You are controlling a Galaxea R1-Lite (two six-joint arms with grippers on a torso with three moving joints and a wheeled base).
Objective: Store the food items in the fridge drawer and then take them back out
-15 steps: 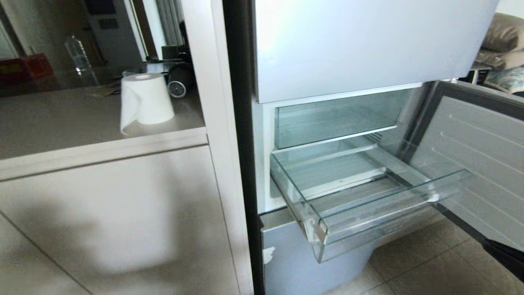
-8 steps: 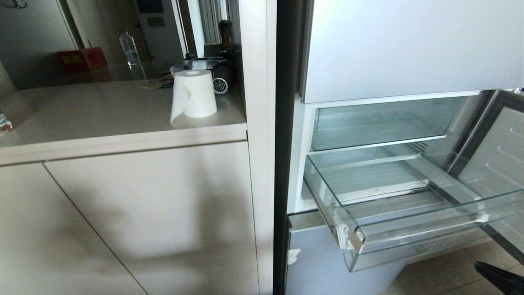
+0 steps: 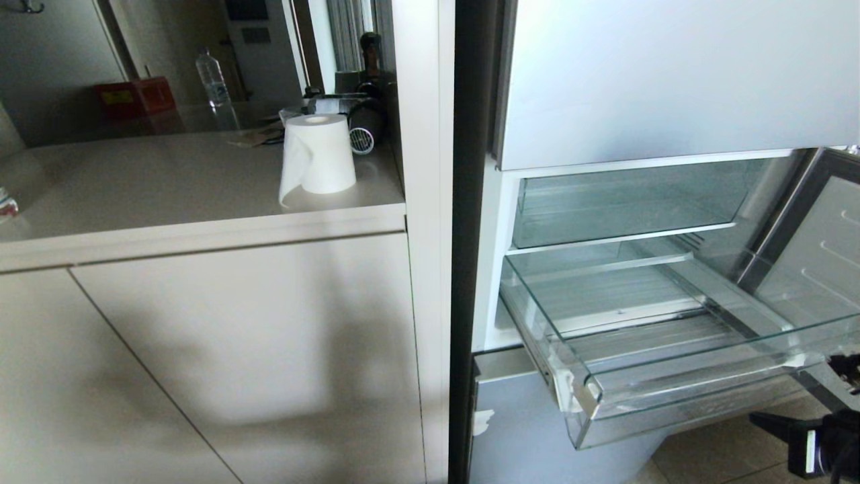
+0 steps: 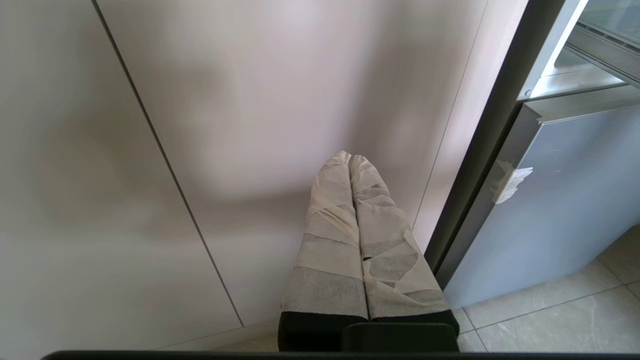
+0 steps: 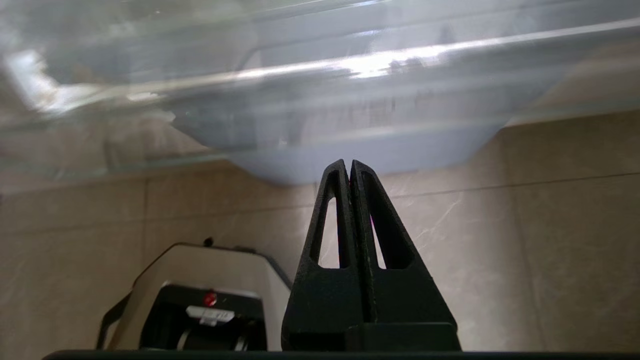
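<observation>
The fridge drawer (image 3: 678, 376) is clear plastic with a ribbed floor, and it stands pulled out of the open fridge. The food items are out of view; nothing shows in the drawer. My right gripper (image 3: 759, 420) is low at the right, just below and in front of the drawer's front lip (image 5: 320, 105). Its black fingers (image 5: 332, 210) are pressed together on nothing. In the left wrist view my left gripper (image 4: 350, 157), wrapped in pale tape, is shut and empty, hanging before the cabinet front (image 4: 250, 100).
A second clear bin (image 3: 631, 202) sits above the drawer. The open fridge door (image 3: 820, 255) stands to the right, a grey-blue panel (image 3: 524, 430) below. The counter (image 3: 154, 181) at the left carries a paper roll (image 3: 317, 158), a bottle (image 3: 209, 77) and a red box (image 3: 134, 97). My own base (image 5: 200, 295) rests on the tiled floor.
The whole picture shifted to the right early on, so the camera turned. Since then my right gripper has come down into the bottom right corner, under the drawer's front.
</observation>
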